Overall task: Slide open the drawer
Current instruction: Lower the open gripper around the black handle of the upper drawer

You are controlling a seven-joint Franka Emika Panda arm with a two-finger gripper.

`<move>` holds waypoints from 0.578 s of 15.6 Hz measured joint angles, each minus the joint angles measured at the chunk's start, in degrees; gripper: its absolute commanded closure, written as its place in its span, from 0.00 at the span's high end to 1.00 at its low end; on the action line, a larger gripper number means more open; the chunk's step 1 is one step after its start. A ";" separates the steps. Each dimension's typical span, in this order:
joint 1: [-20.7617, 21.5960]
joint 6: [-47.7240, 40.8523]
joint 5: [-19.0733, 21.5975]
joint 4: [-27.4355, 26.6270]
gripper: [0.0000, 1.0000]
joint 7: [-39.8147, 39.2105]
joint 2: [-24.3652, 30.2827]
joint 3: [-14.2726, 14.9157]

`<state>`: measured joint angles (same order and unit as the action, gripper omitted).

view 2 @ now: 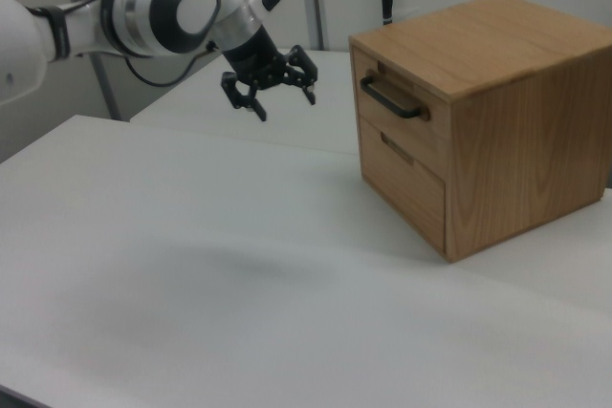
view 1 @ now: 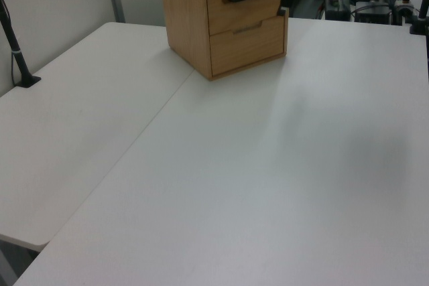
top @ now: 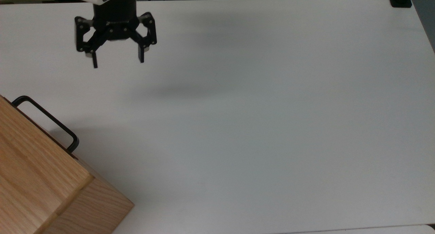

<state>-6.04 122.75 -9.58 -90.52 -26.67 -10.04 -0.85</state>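
Cropping the drawer (top: 44, 123) — handle visible.

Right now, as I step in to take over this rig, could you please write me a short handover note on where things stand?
Hand: open, empty, in the air above the white table, clear of the cabinet.
Drawer: the upper one of two in the oak cabinet, shut, front flush with the cabinet. Its black bar handle is untouched and faces the hand in the right view.
Done: nothing on the drawer itself; no contact with the handle.
Left: bring the hand to the handle, close on the bar, and pull the drawer straight out along its slide.
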 measured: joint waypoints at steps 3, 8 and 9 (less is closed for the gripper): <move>-0.14 4.01 -6.49 0.16 1.00 -0.62 -1.80 0.00; -1.63 11.02 -11.55 0.24 1.00 -6.53 -3.25 0.00; -2.20 12.36 -11.75 0.24 1.00 -8.46 -3.53 0.00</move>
<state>-8.24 135.11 -21.34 -90.27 -35.13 -13.57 -0.85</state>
